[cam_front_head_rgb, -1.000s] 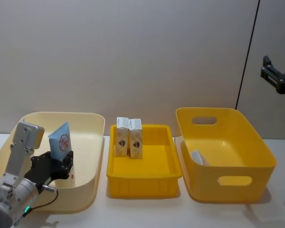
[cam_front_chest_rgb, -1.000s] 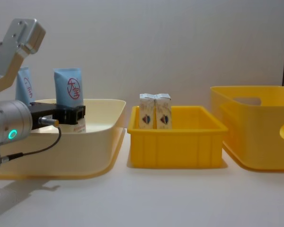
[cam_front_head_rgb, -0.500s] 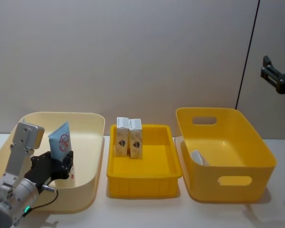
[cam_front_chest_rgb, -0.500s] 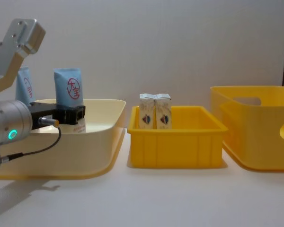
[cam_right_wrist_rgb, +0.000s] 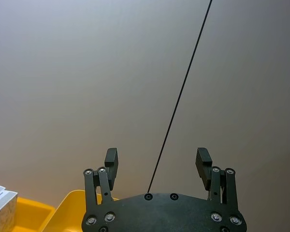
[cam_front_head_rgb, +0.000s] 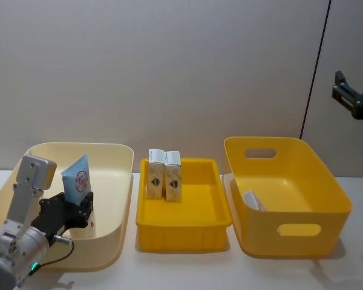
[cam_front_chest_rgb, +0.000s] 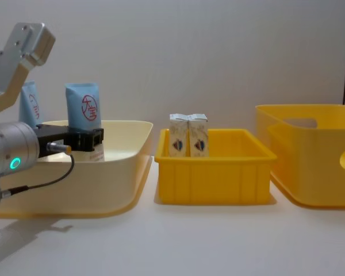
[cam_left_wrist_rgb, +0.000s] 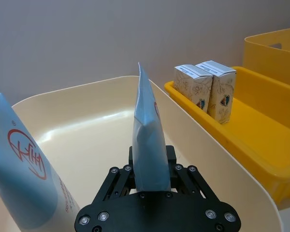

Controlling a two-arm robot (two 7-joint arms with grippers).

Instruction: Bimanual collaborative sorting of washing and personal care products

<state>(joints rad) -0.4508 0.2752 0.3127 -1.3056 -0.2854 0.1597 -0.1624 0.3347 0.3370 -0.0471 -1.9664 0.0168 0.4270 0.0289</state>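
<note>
Left of the yellow tray (cam_front_head_rgb: pixel 184 232), left pincer (cam_left_wrist_rgb: pixel 150 180): closed on a light-blue pack (cam_left_wrist_rgb: pixel 147 140), held upright inside the cream bin (cam_front_head_rgb: pixel 118 175)
Second light-blue pack (cam_left_wrist_rgb: pixel 19 169): farther left of the tray, in the same bin, leaning, untouched
Cartons (cam_front_head_rgb: pixel 164 174): two, upright and touching, at the tray's far left corner; sorted, I judge
Large yellow bin (cam_front_head_rgb: pixel 327 199): right of the tray, on the tabletop; one white item (cam_front_head_rgb: pixel 252 199) lies inside, too small to name
Right pincer (cam_right_wrist_rgb: pixel 157 162): raised well right of the tray, jaws apart, empty
Progress: probably past halfway; both blue packs are not yet sorted
</note>
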